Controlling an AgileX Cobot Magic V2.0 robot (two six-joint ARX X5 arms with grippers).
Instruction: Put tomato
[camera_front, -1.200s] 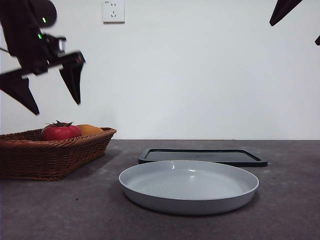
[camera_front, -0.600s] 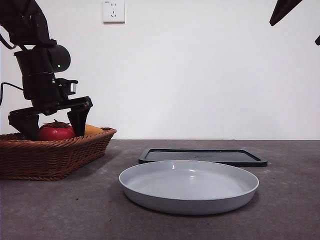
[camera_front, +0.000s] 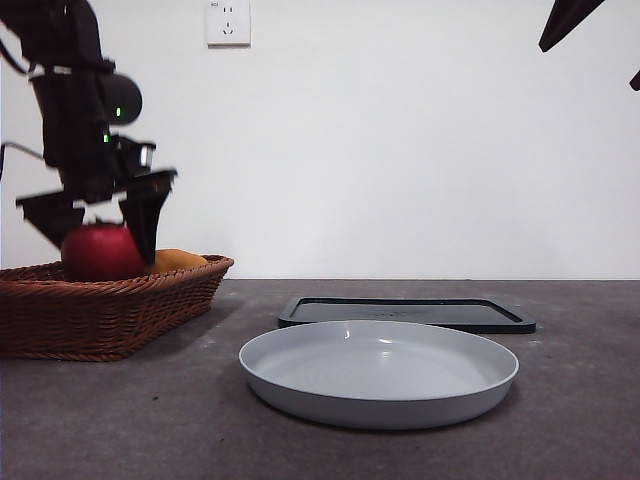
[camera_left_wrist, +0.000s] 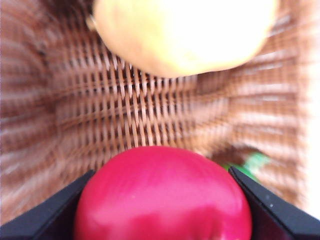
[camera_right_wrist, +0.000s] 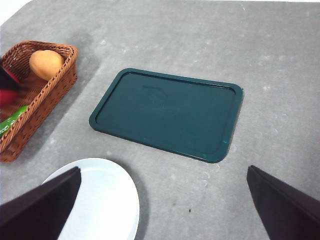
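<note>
We see the tomato clamped between the left gripper's jaws, just above the wicker basket, an orange fruit beyond it. Our right gripper hangs wide open over the table.

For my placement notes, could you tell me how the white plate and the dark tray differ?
The white plate is round with a raised, sloping rim; the dark tray is a flat rectangle with rounded corners and a low lip. In the front view, the plate lies nearer the camera, the tray behind it. Both sit on the grey table with nothing in them.
</note>
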